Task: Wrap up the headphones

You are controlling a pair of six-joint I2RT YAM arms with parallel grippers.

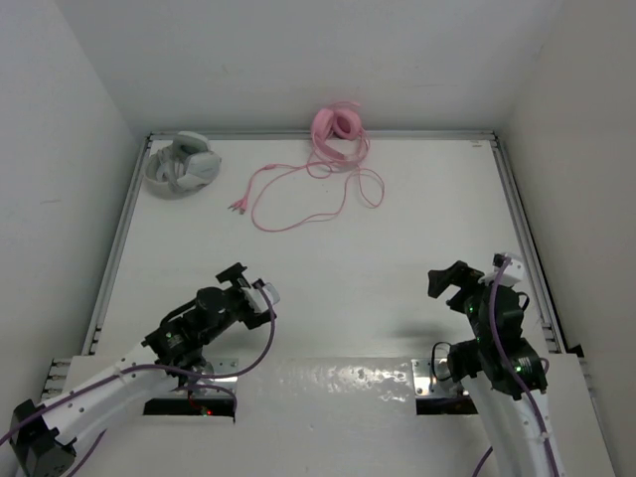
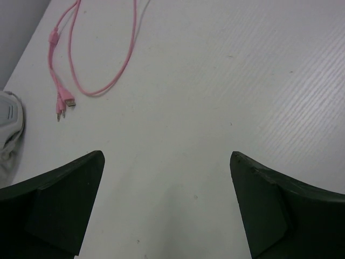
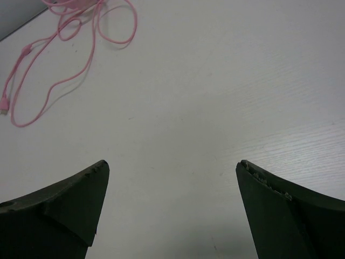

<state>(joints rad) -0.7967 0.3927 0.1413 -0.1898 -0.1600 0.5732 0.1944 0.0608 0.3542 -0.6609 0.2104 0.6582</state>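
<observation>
While both arms hang low over the near half of the table (image 1: pixel 328 288), the headphones (image 1: pixel 336 125) sit at its 12 o'clock edge, pushed up against the back wall, earcups together. Their cable (image 2: pixel 91 95) spills from them toward 7 o'clock in loose, overlapping loops. The plug end (image 2: pixel 63 105) lies out at about 8 o'clock from the earcups, near the grey-white headphones (image 1: pixel 182 164) in the 10 o'clock corner. The left gripper (image 2: pixel 166 156) has its jaws spread wide over bare tabletop, touching nothing. The right gripper (image 3: pixel 172 163) is likewise wide apart and empty, with the cable loops well off at its 11 o'clock. The headset looks light, so a sideways nudge would likely slide it on the smooth surface. The padded cups look soft and would give under a pinch, while the headband is probably the stiffer, surer place to hold. The cable is thin, limp and lies flat, so it looks hard to pick off the table and liable to slip between the pads. Pinching it where a loop lifts or crosses itself, or near the stiffer plug end, looks the better bet. Tugging on the cable would probably drag the headset rather than draw the cord taut, so one gripper steadying the band seems wise.
</observation>
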